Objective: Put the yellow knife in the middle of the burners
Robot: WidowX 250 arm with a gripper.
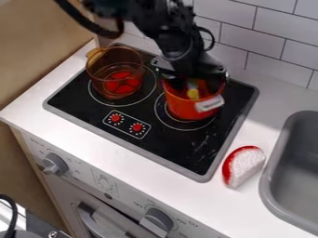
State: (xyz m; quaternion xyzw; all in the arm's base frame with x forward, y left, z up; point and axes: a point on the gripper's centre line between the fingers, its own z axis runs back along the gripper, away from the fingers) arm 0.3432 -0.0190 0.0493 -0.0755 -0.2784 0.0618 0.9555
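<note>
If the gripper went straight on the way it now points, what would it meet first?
Probably the yellow object inside the orange pot, though the depth between them is unclear from this angle.

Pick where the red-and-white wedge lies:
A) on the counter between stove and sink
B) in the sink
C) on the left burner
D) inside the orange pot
A: the wedge rests on the white counter, with the stove on one side and the grey sink on the other.
</note>
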